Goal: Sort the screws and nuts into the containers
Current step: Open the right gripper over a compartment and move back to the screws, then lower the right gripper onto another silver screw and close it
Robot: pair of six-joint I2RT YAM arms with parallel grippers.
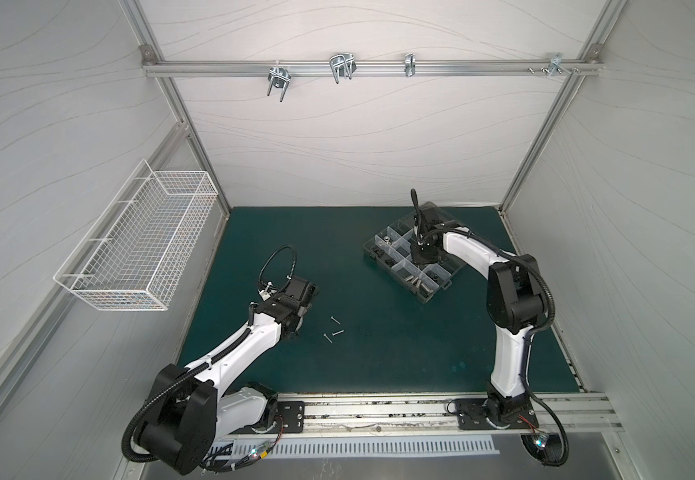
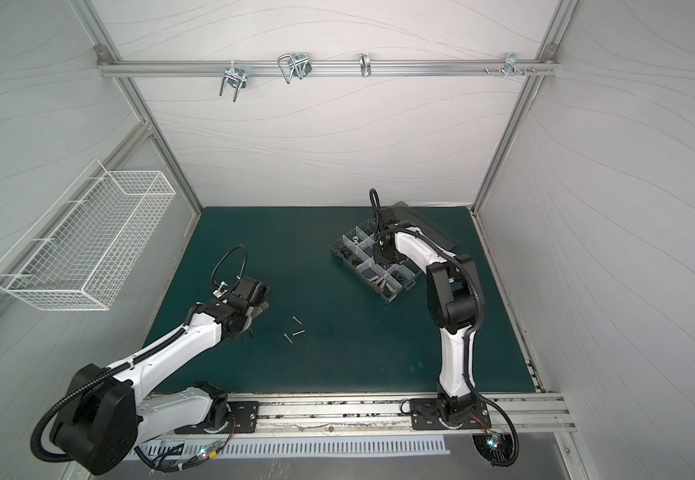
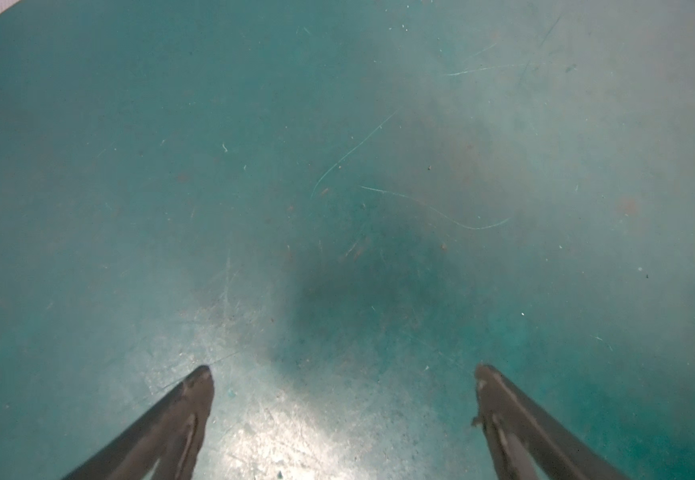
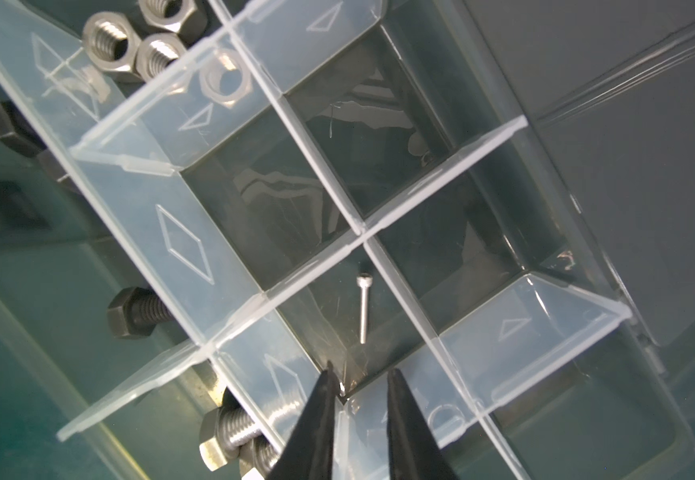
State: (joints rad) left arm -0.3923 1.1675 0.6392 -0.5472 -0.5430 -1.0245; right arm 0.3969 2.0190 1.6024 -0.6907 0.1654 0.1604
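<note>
The clear organizer box (image 1: pixel 429 300) (image 2: pixel 392 300) sits at the back right of the green mat, and its compartments are the containers. My right gripper (image 4: pixel 360 368) (image 1: pixel 420 262) hangs over a middle compartment, jaws a little apart with nothing between them. A thin silver screw (image 4: pixel 363 309) lies loose on that compartment's floor. Other compartments hold silver nuts (image 4: pixel 109 39), silver hex bolts (image 4: pixel 229 432) and a black bolt (image 4: pixel 134 309). Three thin screws (image 1: pixel 334 320) (image 1: pixel 337 333) (image 1: pixel 328 338) lie on the mat left of centre. My left gripper (image 3: pixel 343 370) (image 1: pixel 311 296) is open over bare mat just left of them.
The box's clear lid (image 1: pixel 441 212) lies open behind it toward the back wall. A white wire basket (image 1: pixel 138 249) hangs on the left wall. Metal hooks (image 1: pixel 341 66) hang from the rail on the back wall. The green mat (image 1: pixel 379 365) spans the floor between the arms.
</note>
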